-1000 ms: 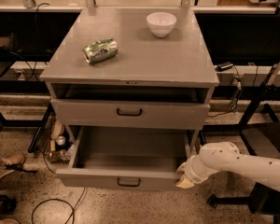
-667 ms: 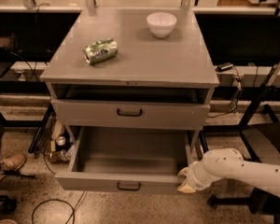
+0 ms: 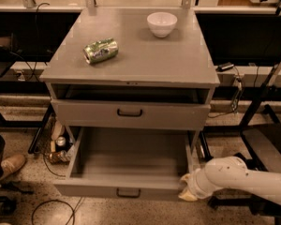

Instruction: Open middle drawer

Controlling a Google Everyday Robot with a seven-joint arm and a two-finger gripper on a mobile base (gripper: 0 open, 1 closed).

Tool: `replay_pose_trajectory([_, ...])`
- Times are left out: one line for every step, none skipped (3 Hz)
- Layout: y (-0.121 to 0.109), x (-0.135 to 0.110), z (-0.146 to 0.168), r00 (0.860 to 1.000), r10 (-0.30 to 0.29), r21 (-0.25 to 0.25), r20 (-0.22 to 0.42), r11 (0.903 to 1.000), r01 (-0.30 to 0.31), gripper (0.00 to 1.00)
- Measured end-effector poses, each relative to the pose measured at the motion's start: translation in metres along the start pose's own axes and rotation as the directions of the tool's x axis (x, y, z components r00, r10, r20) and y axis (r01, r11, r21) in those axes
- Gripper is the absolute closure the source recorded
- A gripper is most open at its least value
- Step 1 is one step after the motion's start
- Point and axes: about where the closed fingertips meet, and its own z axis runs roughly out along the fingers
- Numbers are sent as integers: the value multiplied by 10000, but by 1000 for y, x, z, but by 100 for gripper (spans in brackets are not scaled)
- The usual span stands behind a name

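The middle drawer (image 3: 126, 187) is a wide, shallow grey metal drawer with a small black handle (image 3: 129, 192). It stands pulled far out of the cabinet (image 3: 131, 60), and its inside is bare. My gripper (image 3: 187, 194), at the end of a white arm (image 3: 239, 177), sits against the drawer's right front corner, low near the floor. Above it the taller-fronted top drawer (image 3: 131, 115) with a wider black handle is shut. The lowest drawer is hidden under the open one.
A crushed green can (image 3: 101, 50) and a white bowl (image 3: 161, 23) sit on the cabinet top. Cables and small items lie on the floor at the left (image 3: 56, 146). A shoe (image 3: 9, 165) shows at the far left. Black table legs (image 3: 260, 102) stand at the right.
The middle drawer has slid further out toward the camera. My gripper and arm have moved with its right front corner, lower and nearer.
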Motion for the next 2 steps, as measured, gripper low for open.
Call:
replay_pose_trajectory([0,0,0,10000,0,0,0,10000,0,100])
replay_pose_trajectory([22,4,-1,9990,432,153,83,9989,-434,100])
